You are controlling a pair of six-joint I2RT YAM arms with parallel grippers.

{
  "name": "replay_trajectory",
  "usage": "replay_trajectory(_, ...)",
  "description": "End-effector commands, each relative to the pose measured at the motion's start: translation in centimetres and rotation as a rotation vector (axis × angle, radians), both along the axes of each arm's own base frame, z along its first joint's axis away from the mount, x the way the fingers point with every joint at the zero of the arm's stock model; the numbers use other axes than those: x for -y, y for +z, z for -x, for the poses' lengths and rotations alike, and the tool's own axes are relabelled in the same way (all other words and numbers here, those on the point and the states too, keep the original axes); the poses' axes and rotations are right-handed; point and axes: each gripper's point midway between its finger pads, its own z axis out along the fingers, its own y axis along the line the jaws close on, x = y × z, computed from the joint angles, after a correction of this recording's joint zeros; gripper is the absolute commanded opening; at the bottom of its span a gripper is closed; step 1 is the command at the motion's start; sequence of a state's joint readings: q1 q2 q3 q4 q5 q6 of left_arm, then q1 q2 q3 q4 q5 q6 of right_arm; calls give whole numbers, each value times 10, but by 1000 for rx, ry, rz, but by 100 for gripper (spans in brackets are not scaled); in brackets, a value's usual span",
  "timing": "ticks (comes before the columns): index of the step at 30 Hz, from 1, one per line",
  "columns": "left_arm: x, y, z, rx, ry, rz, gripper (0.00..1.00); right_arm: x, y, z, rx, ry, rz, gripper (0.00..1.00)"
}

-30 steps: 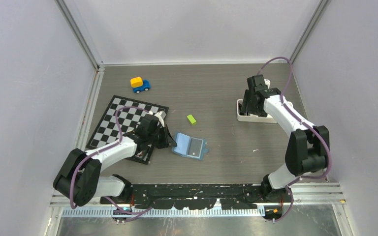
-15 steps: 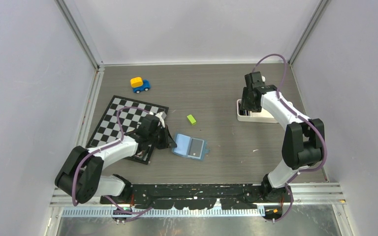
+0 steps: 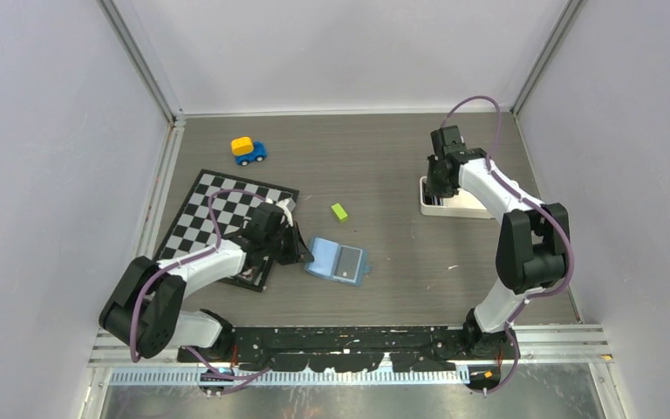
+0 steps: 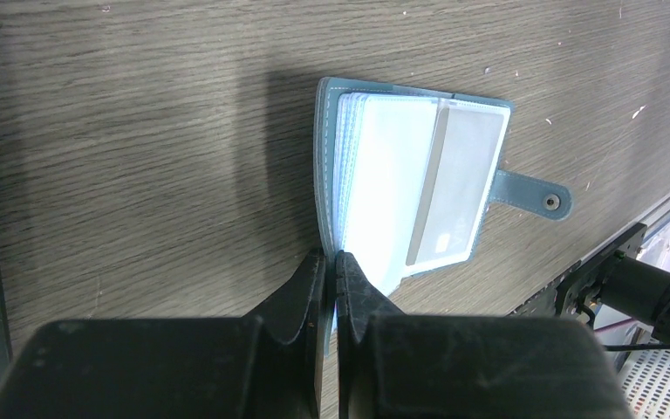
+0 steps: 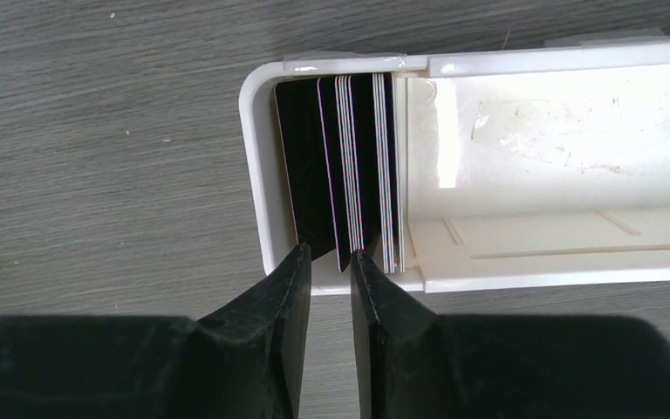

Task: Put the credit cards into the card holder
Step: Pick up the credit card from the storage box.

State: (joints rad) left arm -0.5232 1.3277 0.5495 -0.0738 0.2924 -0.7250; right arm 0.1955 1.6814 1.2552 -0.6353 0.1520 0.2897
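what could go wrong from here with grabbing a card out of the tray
1. The credit cards stand packed on edge at one end of the white tray, and the right gripper straddles several edges. It may pinch more than one card or drag the tray.
2. The left gripper pinches only a corner of the card holder, so the open holder could pivot or slip.

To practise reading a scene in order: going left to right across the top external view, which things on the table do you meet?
Black-and-white chequered board → small teal-blue folding card holder, lying open → long white rectangular tray.
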Motion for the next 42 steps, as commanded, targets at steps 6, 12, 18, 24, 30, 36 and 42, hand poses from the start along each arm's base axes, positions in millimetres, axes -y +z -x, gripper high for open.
replay_trajectory(6, 3, 6, -4, 10, -13, 3, 0, -8, 10, -19, 45, 30, 6, 27)
replay_trajectory(12, 4, 6, -3, 6, -16, 2, 0, -7, 5, -20, 32, 31, 16, 25)
replay_trajectory(18, 3, 6, -3, 6, -15, 2, 0, -6, 0, -20, 20, 31, 29, 25)
replay_trajectory(24, 3, 5, -3, 5, -15, 0, 0, -5, -6, -21, 7, 32, 44, 23)
replay_trajectory(30, 3, 5, -3, 5, -17, 2, 0, -4, -9, -22, -1, 32, 72, 22)
replay_trajectory(36, 3, 5, -3, 7, -18, -1, 0, -6, -10, -23, 3, 43, 124, 22)
replay_trajectory(42, 2, 4, -2, 6, -17, -2, 0, -6, -10, -26, 4, 50, 239, 22)
